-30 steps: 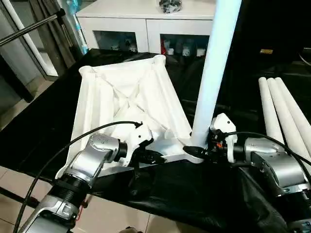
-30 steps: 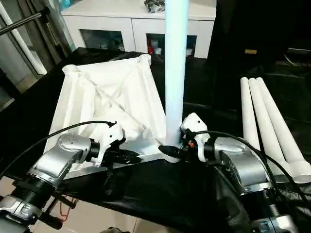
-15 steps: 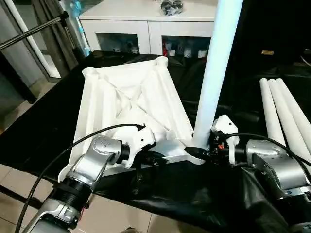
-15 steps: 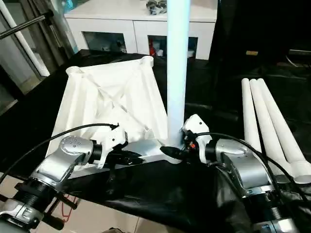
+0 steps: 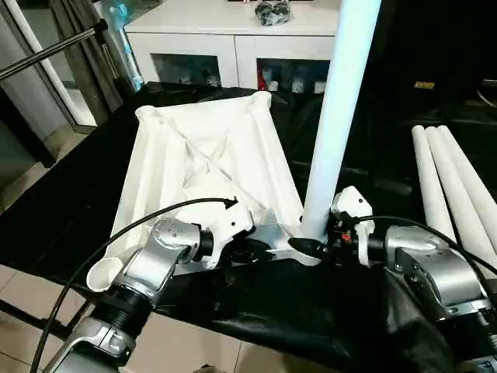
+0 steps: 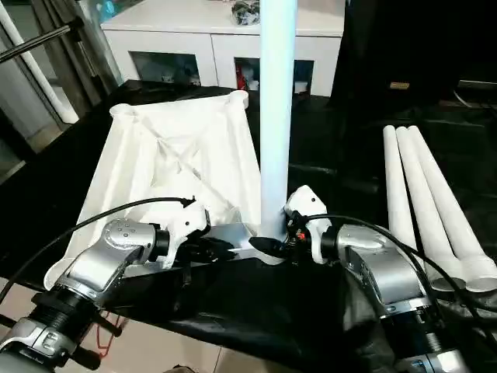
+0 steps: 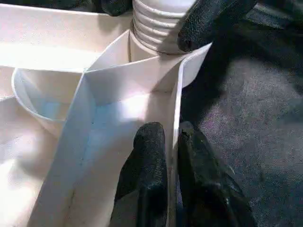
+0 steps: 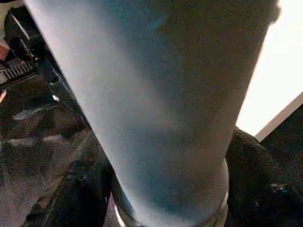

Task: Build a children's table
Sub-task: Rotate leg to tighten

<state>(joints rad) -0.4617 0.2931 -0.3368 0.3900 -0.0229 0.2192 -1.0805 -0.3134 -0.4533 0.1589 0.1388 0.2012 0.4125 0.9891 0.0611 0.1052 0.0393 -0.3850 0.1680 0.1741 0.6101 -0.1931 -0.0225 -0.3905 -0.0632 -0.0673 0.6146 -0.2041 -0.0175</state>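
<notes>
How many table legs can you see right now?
4. One leg stands upright in the tabletop's near corner socket, held by the right claw. Three spare legs lie side by side on the black cloth at right.

The white rectangular plastic tabletop [image 5: 206, 167] looks smooth and faintly glossy, its underside ribbed, and the upright white tube leg [image 6: 277, 116] shares that sheen, with ridged threading at its foot. Crinkled, shiny black sheeting [image 5: 295, 307] covers the work surface. The silver forearms [image 6: 380, 268] look like brushed metal, and the black fingers [image 7: 144, 179] are matt and finely grained.
</notes>
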